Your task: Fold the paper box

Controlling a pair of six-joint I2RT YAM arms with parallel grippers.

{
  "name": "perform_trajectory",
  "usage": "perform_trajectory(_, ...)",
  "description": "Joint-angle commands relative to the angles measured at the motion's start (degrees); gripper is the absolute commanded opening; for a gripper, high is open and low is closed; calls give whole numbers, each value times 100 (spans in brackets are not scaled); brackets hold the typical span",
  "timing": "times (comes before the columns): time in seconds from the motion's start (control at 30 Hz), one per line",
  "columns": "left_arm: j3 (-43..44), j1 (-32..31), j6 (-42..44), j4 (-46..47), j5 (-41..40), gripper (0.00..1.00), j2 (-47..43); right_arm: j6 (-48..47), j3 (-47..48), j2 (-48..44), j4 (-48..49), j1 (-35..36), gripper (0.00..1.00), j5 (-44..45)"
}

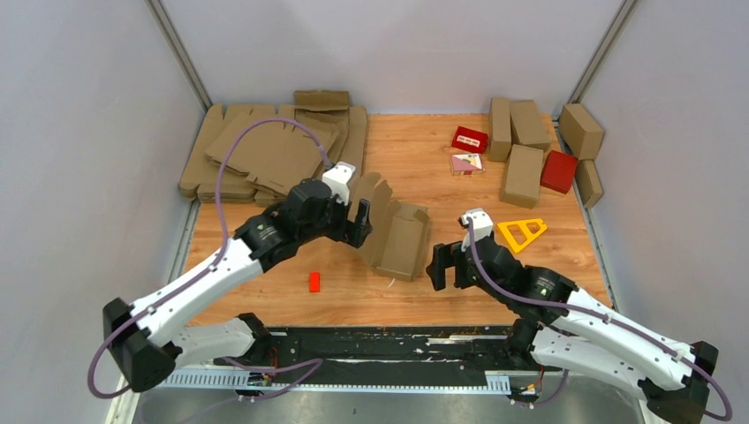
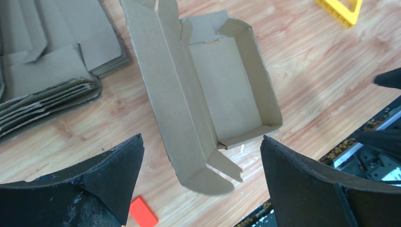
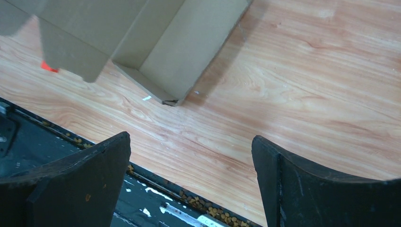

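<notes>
The paper box (image 1: 397, 231) is a brown cardboard piece, partly folded into an open tray with its lid flap standing up, lying mid-table. It shows in the left wrist view (image 2: 222, 90) and at the top left of the right wrist view (image 3: 156, 42). My left gripper (image 1: 360, 223) is open and empty just left of the box's raised flap; in the left wrist view the gripper (image 2: 201, 144) has the flap's end between its fingers without touching. My right gripper (image 1: 446, 265) is open and empty just right of the box, over bare wood (image 3: 191, 142).
A stack of flat cardboard sheets (image 1: 265, 150) lies back left. Folded brown cartons (image 1: 521, 146) and small red boxes (image 1: 470, 139) sit back right. A yellow triangle (image 1: 521, 231) lies right of the box. A small red block (image 1: 314, 281) lies near the front edge.
</notes>
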Motion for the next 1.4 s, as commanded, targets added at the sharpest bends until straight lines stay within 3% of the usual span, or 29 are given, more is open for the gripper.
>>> perform_trajectory(0.0,-192,-8,-240,-257,-186,98,-904,-172,193,276,-11,-32,100,59)
perform_trajectory(0.17,-816,-212,-1195,-406,600,90,-1471,-297,139,754,649,-582,99,-122)
perform_trajectory(0.4,-2449,-1210,-2476,636,697,84,-2427,-452,330,2094,1495,-1382,95,-941)
perform_trajectory(0.53,-3303,-1585,-2931,1743,591,79,-2252,-404,934,3118,1599,-1737,89,-958)
perform_trajectory(0.8,-3985,-1587,-3333,3286,52,64,-1429,-309,1650,4211,1669,-2208,84,-672)
perform_trajectory(1.0,-4157,-1581,-3403,3983,-327,46,-878,-302,1799,4776,1909,-2523,75,-750)
perform_trajectory(1.2,-4183,-1582,-3562,4556,-434,17,-280,-648,2173,5474,1995,-2693,65,-1004)
perform_trajectory(1.37,-4170,-1588,-3675,4936,-490,5,101,-948,2611,5920,1743,-2710,60,-1122)
